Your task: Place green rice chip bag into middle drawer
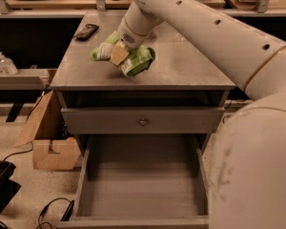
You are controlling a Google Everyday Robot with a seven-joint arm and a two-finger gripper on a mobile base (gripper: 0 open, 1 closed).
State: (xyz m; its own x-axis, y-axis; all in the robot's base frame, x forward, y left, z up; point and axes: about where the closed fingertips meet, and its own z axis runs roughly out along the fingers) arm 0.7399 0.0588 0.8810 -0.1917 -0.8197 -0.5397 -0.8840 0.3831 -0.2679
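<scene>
The green rice chip bag (137,61) hangs crumpled just above the grey cabinet top (181,70), left of centre. My gripper (119,55) comes down from the upper right on the big white arm and sits on the middle of the bag, shut on it, with one tan finger pad (118,54) showing. The bag is lifted just off the top and sticks out on both sides of the gripper. The middle drawer (143,187) is pulled out wide open below, toward the camera, a plain grey tray with nothing in it.
A closed grey drawer front with a small round knob (143,121) sits above the open drawer. A dark handheld object (86,31) lies at the top's back left. A cardboard box (50,142) and cables are on the floor at left. My white arm (257,142) fills the right side.
</scene>
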